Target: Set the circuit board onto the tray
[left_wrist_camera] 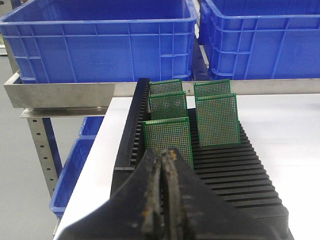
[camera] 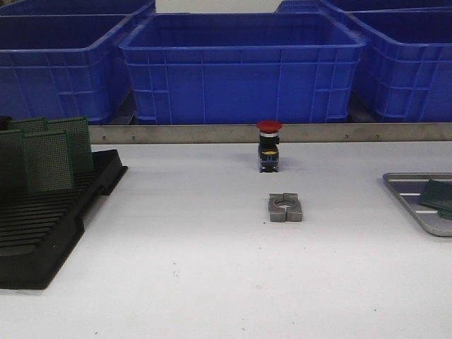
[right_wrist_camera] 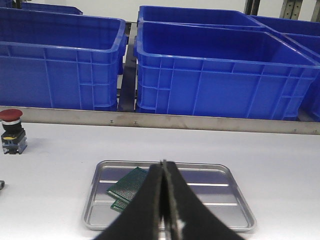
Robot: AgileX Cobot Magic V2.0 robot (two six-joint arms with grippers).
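Several green circuit boards [left_wrist_camera: 167,135] stand upright in the black slotted rack [camera: 42,212] at the table's left; they also show in the front view [camera: 48,161]. The silver-grey tray [right_wrist_camera: 215,180] lies at the table's right edge [camera: 409,194] with two green boards [right_wrist_camera: 127,185] lying flat in it, also seen in the front view [camera: 438,194]. My left gripper [left_wrist_camera: 162,157] is shut and empty, just in front of the nearest standing board. My right gripper [right_wrist_camera: 163,167] is shut and empty, above the tray's near side. Neither arm shows in the front view.
A red-capped push button [camera: 269,145] and a grey metal clamp block [camera: 285,207] stand mid-table. Blue plastic bins [camera: 240,63] line a shelf behind a metal rail [camera: 212,133]. More blue bins [left_wrist_camera: 75,170] sit below the table's left edge.
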